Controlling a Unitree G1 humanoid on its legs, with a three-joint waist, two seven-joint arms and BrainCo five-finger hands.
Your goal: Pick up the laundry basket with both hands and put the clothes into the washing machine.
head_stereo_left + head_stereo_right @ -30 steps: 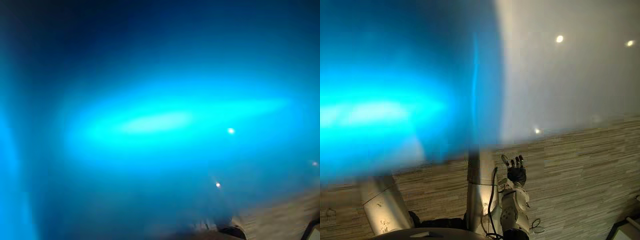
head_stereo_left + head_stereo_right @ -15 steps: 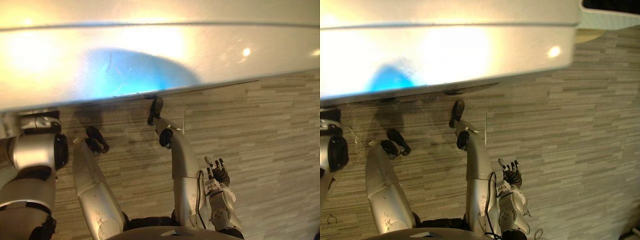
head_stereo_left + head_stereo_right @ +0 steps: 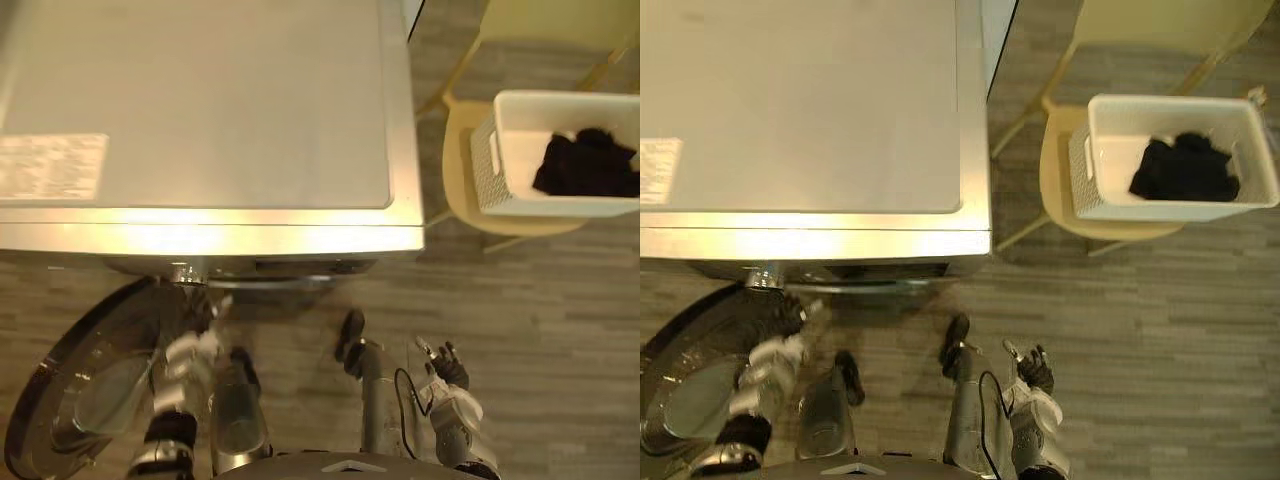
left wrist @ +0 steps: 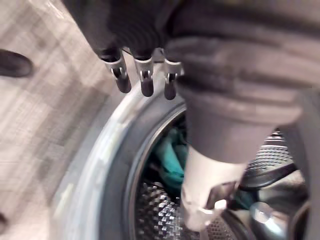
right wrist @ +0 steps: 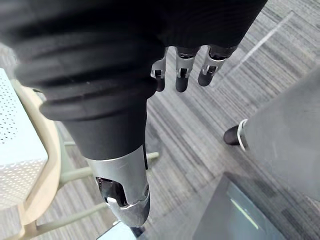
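Laundry basket [image 3: 1087,168], white, sits on a yellow chair [image 3: 1055,195] at the eye views' upper right. Dark clothes [image 3: 1185,170] lie inside it, well apart from both hands. The washing machine [image 3: 810,120] has its door [image 3: 70,400] open at lower left. The left wrist view adds the drum [image 4: 155,207] with teal cloth [image 4: 172,155] inside, past the left hand [image 4: 215,115], whose fingers are relaxed and empty. The right hand [image 3: 445,364], at lower centre, is loose and empty.

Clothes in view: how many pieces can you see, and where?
2. A dark garment lies in the white laundry basket on the chair; a teal garment lies inside the washing machine drum. More may be hidden deeper in either.
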